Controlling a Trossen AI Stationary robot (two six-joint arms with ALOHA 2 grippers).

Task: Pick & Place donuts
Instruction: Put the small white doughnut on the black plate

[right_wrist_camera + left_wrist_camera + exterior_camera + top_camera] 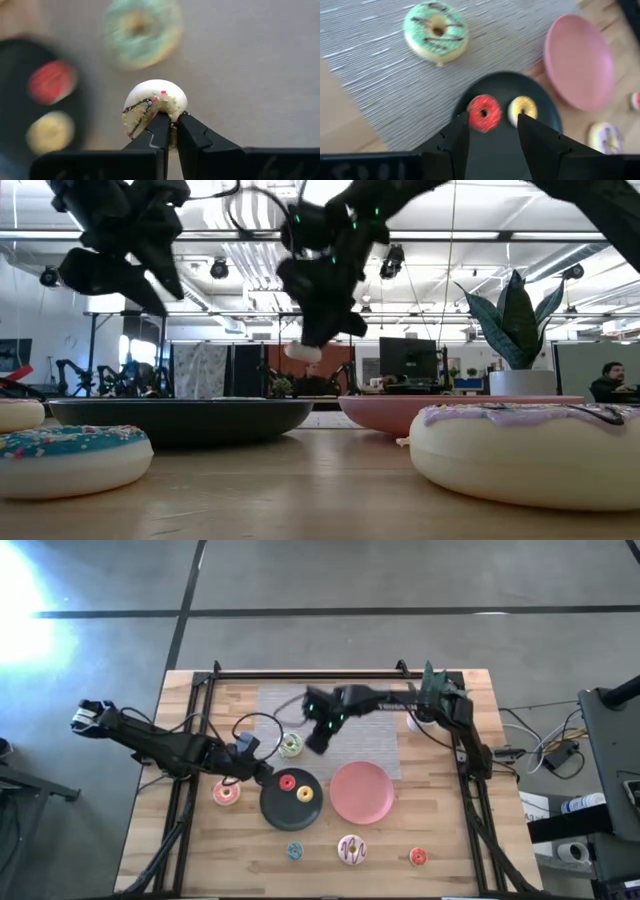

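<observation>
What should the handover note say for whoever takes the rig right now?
Right gripper: shut on a white sprinkled donut, held in the air above the grey mat.
Left gripper: open, empty, over the black plate.
Done: red donut and yellow donut lie on the black plate.
Left: green donut on the mat; pink donut, blue donut, striped donut and a small red one on the bare table. Pink plate holds nothing.

Right gripper (pixel 169 131) hangs raised over the table's middle, fingers clamped; left gripper (pixel 489 131) hovers left of centre, fingers parted.
</observation>
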